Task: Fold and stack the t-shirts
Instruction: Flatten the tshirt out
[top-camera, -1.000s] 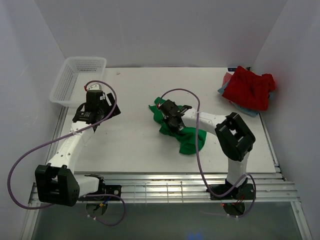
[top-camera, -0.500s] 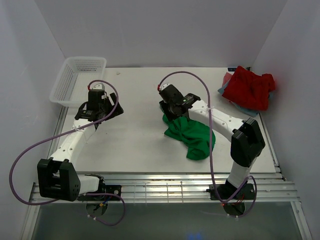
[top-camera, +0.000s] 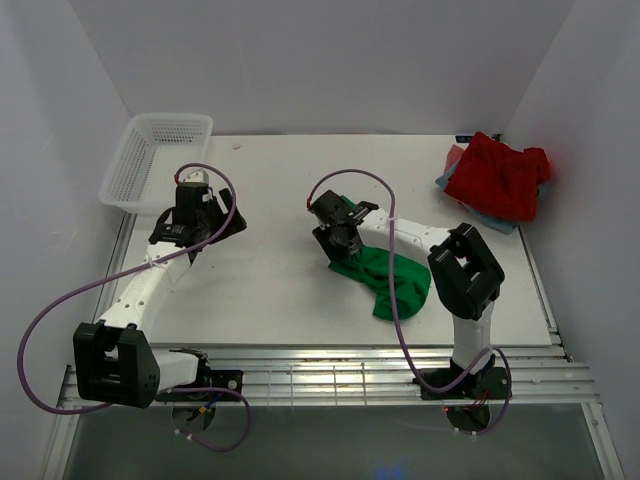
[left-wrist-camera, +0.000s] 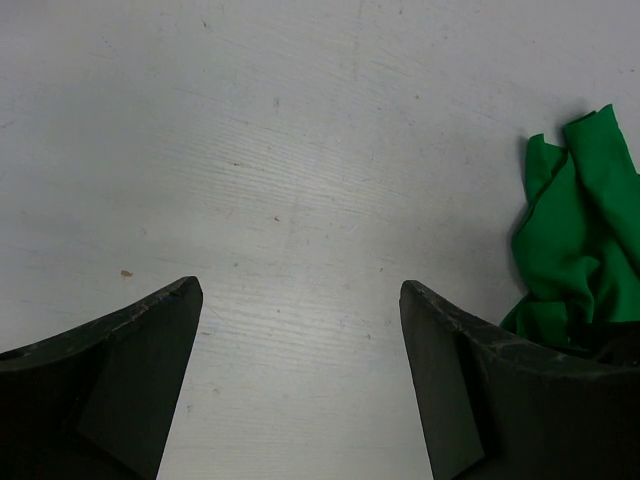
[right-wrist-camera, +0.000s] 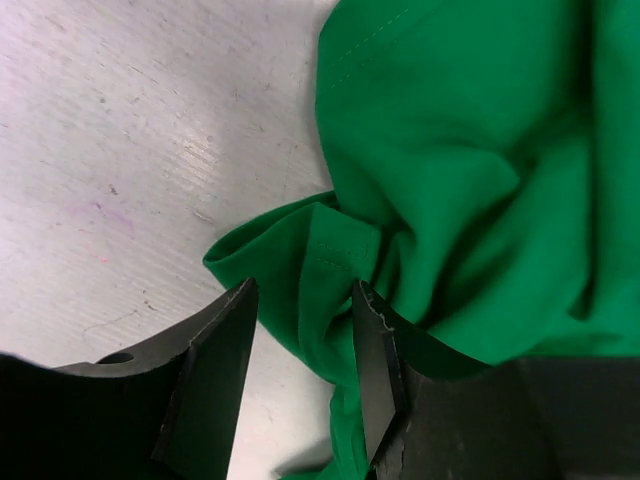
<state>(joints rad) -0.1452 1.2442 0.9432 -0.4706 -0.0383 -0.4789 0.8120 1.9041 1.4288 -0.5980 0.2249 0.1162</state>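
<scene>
The green t-shirt (top-camera: 388, 282) lies crumpled near the middle of the white table (top-camera: 265, 285), one fold between the parted jaws of the right gripper (right-wrist-camera: 303, 300), the left gripper (left-wrist-camera: 300, 292) is wide open, plain white walls around.

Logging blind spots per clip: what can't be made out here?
- Top view: blue-grey cloth mostly buried under the red t-shirt.
- Top view: right end effector covers part of the green t-shirt.
- Right wrist view: green t-shirt cut by top and right edges.
- Left wrist view: cut by right edge.
</scene>
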